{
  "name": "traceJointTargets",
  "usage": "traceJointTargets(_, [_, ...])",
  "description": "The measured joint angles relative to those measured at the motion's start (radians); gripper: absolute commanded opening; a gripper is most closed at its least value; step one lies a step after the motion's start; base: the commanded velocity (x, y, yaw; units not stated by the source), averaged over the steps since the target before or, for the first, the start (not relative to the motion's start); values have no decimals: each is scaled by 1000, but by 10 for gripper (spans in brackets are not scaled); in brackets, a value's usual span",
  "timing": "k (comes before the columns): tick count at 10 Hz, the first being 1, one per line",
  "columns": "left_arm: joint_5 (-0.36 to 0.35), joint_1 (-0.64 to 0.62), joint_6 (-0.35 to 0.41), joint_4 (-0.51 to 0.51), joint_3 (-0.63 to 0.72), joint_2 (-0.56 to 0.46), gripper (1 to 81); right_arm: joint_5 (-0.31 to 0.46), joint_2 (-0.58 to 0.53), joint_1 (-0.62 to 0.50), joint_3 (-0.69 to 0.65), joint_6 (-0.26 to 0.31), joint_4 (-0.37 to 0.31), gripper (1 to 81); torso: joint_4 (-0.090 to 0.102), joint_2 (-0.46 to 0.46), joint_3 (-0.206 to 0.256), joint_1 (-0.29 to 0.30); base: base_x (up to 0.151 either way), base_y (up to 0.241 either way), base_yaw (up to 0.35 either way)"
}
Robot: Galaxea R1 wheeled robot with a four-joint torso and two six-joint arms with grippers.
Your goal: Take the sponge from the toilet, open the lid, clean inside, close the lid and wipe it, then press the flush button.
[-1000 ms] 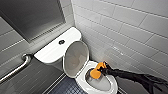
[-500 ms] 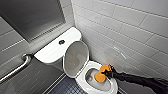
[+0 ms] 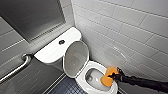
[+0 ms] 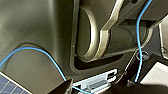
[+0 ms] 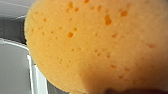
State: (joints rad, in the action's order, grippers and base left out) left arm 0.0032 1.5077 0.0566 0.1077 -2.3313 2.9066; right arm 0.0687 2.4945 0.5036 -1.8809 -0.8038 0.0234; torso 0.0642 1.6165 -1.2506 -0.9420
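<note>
The right hand (image 3: pixel 114 76) grips the orange sponge (image 3: pixel 108 76), its fingers clamped around the pad's near end, holding it over the right rim of the toilet (image 3: pixel 82 83) bowl; whether it touches the ceramic is unclear. The lid (image 3: pixel 75 58) stands raised against the tank, where the flush button (image 3: pixel 61 42) sits. A metal grab bar (image 3: pixel 17 68) runs along the wall to the left.

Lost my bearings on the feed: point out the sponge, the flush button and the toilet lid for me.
sponge (image 3: pixel 107 79), head view, on its lower orange lobe.
flush button (image 3: pixel 61 42), head view, centre of the dark disc.
lid (image 3: pixel 76 58), head view, middle of its raised inner face.
</note>
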Motion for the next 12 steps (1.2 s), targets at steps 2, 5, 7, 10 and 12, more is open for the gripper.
traceJointTargets(2, [0,0,2,0,0,0,811,-44,-24,51,14,-1,-4,10,0,0,0,0,0,0,0])
traceJointTargets(5, [0,0,3,0,0,7,811,-110,-32,101,30,-1,-19,10,0,0,0,0,0,0,0])
traceJointTargets(7, [0,0,4,1,0,11,811,-133,-50,123,71,-1,-30,10,0,0,0,0,0,0,0])
traceJointTargets(10, [0,0,14,8,0,14,811,-147,-116,140,187,-1,-40,10,0,0,0,0,0,0,0])
traceJointTargets(12, [0,0,14,13,-1,13,811,-104,-153,151,268,-5,-46,10,0,0,0,0,0,0,0])
